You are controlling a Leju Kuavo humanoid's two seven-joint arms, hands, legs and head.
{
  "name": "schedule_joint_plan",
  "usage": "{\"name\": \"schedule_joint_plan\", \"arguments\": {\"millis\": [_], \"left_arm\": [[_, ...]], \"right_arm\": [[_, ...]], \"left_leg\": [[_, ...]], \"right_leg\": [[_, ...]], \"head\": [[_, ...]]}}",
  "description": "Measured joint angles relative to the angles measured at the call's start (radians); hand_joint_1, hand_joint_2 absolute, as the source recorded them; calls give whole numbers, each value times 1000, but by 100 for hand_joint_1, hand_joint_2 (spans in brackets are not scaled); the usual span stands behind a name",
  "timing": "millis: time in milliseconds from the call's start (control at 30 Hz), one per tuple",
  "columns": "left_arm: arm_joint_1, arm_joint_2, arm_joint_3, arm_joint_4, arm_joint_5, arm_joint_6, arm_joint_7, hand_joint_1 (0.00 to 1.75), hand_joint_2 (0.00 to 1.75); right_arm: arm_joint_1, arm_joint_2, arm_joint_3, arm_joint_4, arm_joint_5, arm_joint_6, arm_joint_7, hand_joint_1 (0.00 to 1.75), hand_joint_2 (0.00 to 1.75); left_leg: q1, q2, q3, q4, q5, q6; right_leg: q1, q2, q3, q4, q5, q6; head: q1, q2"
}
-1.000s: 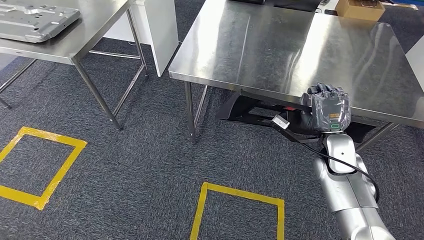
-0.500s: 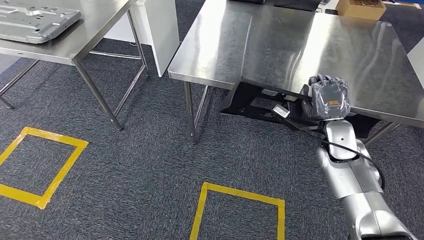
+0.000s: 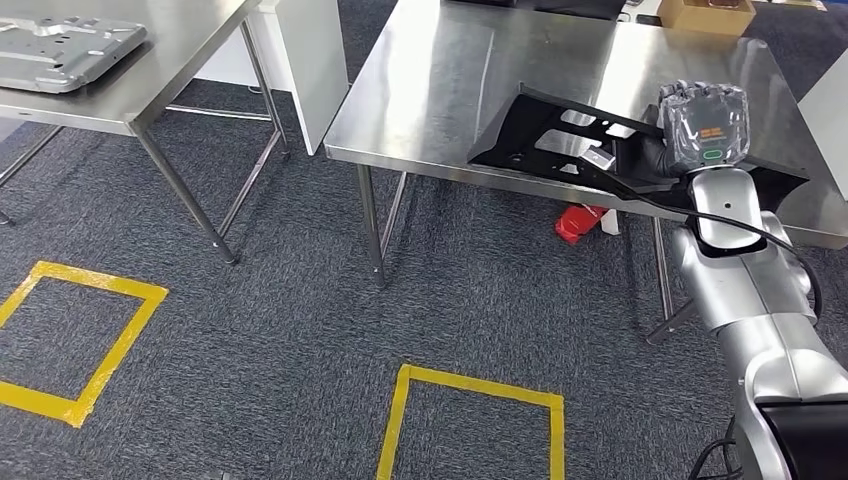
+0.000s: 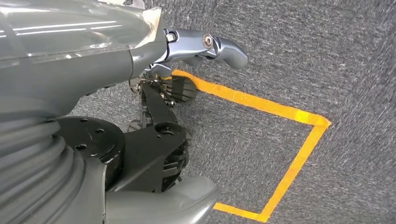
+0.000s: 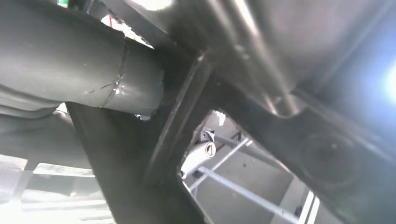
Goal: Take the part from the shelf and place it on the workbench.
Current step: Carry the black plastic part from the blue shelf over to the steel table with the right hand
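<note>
The part is a flat black panel with cut-outs (image 3: 545, 130). My right hand (image 3: 703, 125) grips it near its middle and holds it tilted just over the steel workbench (image 3: 440, 80), near the front right of the top. Whether the part touches the top I cannot tell. Close up in the right wrist view, the black part (image 5: 261, 93) crosses the picture with my grey fingers (image 5: 70, 65) wrapped against it. My left hand (image 4: 93, 70) hangs over the carpet, fingers apart and holding nothing.
A second steel table (image 3: 160, 70) at the left carries a grey metal panel (image 3: 65, 40). A cardboard box (image 3: 705, 14) sits at the workbench's far edge. A red object (image 3: 578, 222) lies under the bench. Yellow tape squares (image 3: 470, 390) mark the carpet.
My right hand has raised the black part from below the workbench's front edge to above its top. The head view has shifted slightly.
</note>
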State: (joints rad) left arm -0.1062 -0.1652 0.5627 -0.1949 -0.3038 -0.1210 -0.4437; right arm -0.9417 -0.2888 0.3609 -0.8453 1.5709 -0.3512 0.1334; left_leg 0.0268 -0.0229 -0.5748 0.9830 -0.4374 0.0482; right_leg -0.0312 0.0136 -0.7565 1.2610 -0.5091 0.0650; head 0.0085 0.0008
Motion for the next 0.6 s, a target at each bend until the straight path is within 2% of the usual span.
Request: {"name": "schedule_joint_plan", "arguments": {"millis": [33,67,100,133,167,200,233,267,333,367,433,467,500,533,567,600], "left_arm": [[0,0,2,0,0,-1,0,0,175],[0,0,4,0,-1,-2,0,0,175],[0,0,5,0,-2,-3,0,0,175],[0,3,7,0,-3,-4,1,0,175],[0,5,8,0,-6,-4,1,0,175],[0,7,9,0,-8,-4,2,0,175],[0,8,10,0,-9,-5,2,0,175],[1,7,10,0,-11,-6,2,0,175],[0,7,11,0,-11,-6,3,0,175],[-1,7,11,0,-12,-6,3,0,175],[-3,7,11,0,-13,-8,3,0,175],[-2,7,11,0,-14,-9,3,0,175],[-2,7,11,0,-15,-10,3,0,175],[-1,7,11,0,-16,-12,3,0,175],[-2,7,11,0,-16,-12,3,0,175],[-2,7,11,0,-17,-13,3,0,175]], "right_arm": [[-3,-2,5,9,0,1,-2,175,0],[-7,-4,10,16,0,1,-3,175,0],[-14,-7,14,24,0,1,-6,175,0],[-25,-9,19,34,0,1,-8,175,0],[-36,-12,23,44,0,2,-9,175,0],[-44,-16,27,53,0,2,-10,175,0],[-49,-19,32,61,0,2,-12,175,0],[-53,-23,35,67,0,3,-14,175,0],[-61,-27,41,75,1,3,-17,175,0],[-67,-28,43,78,0,3,-18,175,0],[-77,-31,45,86,0,3,-19,175,0],[-80,-33,46,90,0,3,-19,175,0],[-81,-34,48,94,0,2,-19,175,0],[-81,-35,49,98,0,2,-19,175,0],[-81,-37,51,101,0,2,-19,175,0],[-83,-38,53,103,0,2,-19,175,0]], "left_leg": [[4,4,1,1,-4,-5],[9,7,3,5,-8,-12],[13,10,3,12,-15,-23],[15,12,1,20,-24,-35],[13,14,0,28,-31,-46],[11,15,-1,33,-37,-54],[9,15,-1,34,-40,-58],[11,15,1,34,-42,-60],[16,19,-6,54,-57,-62],[16,21,-24,91,-77,-62],[11,24,-92,220,-135,-57],[8,24,-132,287,-156,-53],[4,23,-161,328,-161,-45],[-2,23,-173,334,-147,-35],[-9,22,-164,301,-116,-20],[-19,20,-139,238,-75,-2]], "right_leg": [[-6,-2,0,-8,12,11],[-13,-6,21,-56,37,25],[-22,-14,54,-128,66,41],[-25,-18,85,-186,89,52],[-26,-19,106,-225,102,52],[-26,-19,114,-239,103,43],[-23,-14,113,-231,100,29],[-23,-10,111,-227,97,14],[-21,-7,112,-221,92,-4],[-19,-5,113,-221,91,-13],[-10,-4,115,-222,88,-25],[-3,-3,116,-222,86,-30],[5,-1,117,-222,85,-34],[13,0,119,-222,84,-38],[20,2,122,-222,82,-41],[27,4,126,-222,81,-44]], "head": [[0,0],[0,0],[1,0],[3,0],[4,0],[3,0],[1,0],[-3,0],[-8,0],[-10,0],[-13,0],[-13,0],[-14,0],[-14,0],[-14,0],[-14,0]]}}
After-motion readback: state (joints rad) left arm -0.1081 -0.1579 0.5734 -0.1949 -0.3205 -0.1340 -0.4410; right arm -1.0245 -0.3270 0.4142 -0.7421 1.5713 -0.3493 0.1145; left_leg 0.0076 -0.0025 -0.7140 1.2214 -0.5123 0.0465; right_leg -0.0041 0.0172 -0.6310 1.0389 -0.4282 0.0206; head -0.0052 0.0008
